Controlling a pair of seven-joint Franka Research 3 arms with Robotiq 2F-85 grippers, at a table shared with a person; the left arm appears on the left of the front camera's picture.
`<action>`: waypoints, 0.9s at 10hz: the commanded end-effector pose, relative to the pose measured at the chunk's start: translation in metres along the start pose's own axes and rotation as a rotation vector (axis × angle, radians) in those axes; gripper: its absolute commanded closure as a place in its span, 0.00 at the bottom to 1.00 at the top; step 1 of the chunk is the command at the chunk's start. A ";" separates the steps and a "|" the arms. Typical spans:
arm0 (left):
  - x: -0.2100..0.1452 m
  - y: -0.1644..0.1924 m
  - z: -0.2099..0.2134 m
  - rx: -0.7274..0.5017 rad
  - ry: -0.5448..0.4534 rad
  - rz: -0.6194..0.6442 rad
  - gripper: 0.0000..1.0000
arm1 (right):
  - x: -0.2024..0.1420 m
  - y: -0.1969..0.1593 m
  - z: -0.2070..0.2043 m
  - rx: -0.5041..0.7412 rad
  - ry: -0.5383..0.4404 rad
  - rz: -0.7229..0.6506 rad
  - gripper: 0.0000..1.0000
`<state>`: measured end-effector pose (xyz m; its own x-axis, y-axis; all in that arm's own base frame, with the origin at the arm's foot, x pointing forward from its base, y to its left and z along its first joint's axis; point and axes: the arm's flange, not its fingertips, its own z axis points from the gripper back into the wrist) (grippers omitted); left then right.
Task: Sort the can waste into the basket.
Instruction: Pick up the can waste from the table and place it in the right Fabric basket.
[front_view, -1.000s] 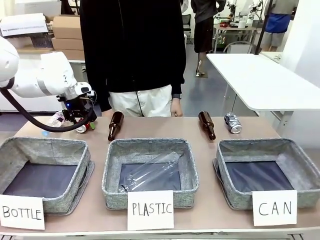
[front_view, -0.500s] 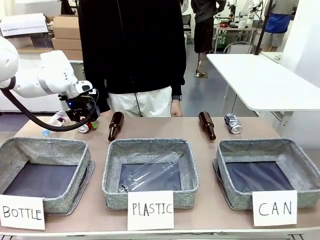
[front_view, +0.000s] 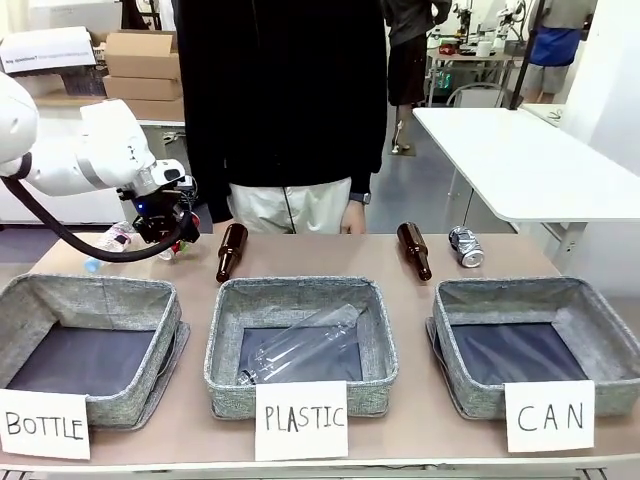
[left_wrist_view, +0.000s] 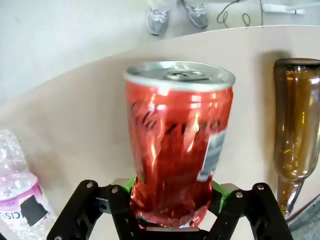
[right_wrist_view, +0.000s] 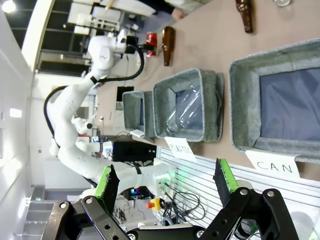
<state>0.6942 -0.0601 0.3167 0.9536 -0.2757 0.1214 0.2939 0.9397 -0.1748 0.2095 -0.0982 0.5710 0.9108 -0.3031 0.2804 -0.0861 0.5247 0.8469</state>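
Signs first: three paper cards stand along the near edge of the surface (front_view: 410, 262), reading BOTTLE, PLASTIC and CAN. Behind the CAN sign (front_view: 549, 415) sits the CAN basket (front_view: 470, 345), near right, dark base bare, open from above. The PLASTIC basket (front_view: 225, 350) in the middle holds a clear plastic bottle (front_view: 305, 345). The BOTTLE basket (front_view: 155, 350) is near left. Narrow strips of bare surface separate the three baskets.

Behind the baskets is a band of open surface. On it lie a brown bottle (front_view: 230, 250) left of centre and another brown bottle (front_view: 414, 249) right of centre. The silver and blue can (front_view: 465, 245) lies just right of that second bottle, close to the far edge and behind the CAN basket.

Left pincer (front_view: 170, 240) is at the far left corner, clamped on the red can (left_wrist_view: 177, 145): green pads press both sides of its crumpled lower end, top rim pointing away. The can still rests on the surface. A crinkled plastic water bottle (left_wrist_view: 20, 195) lies just beside it.

Right pincer (right_wrist_view: 167, 177) is spread wide, holding nothing, well back from the surface on the near side.

A person (front_view: 285, 100) stands at the far edge, centre.
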 end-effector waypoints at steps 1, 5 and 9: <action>-0.004 0.001 0.003 0.018 -0.014 -0.008 1.00 | 0.003 0.001 -0.001 0.022 -0.005 0.022 0.00; -0.018 -0.001 0.042 -0.033 -0.017 0.065 1.00 | 0.003 0.001 -0.001 0.022 -0.005 0.022 0.00; -0.184 -0.027 0.251 -0.258 0.185 -0.003 1.00 | 0.003 0.001 -0.001 0.022 -0.005 0.022 0.00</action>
<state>0.5669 -0.0081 0.4941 0.9559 -0.2892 -0.0502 0.2492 0.8899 -0.3821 0.2101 -0.0983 0.5709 0.9113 -0.3033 0.2785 -0.0838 0.5255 0.8466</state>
